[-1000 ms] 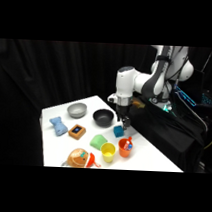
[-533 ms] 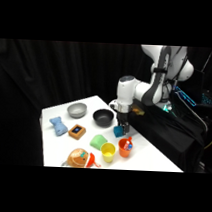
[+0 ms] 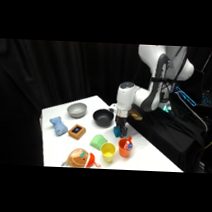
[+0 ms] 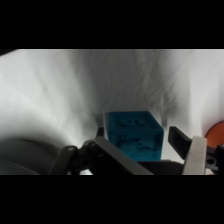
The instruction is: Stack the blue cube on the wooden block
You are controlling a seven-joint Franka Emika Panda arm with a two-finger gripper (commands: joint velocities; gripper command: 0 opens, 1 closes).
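Blue cube (image 4: 135, 134): small, teal-blue, resting flat on the white table, speckled darker marks on its top face in the wrist view; in the side view, just right of centre, partly hidden. Wooden block (image 3: 77, 131): flat, square, orange-brown, dark blue patch in its top, lying flat at the left, well apart from the cube.

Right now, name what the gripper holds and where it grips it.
Nothing: the blue cube sits between the gripper's fingers, but they are still open.
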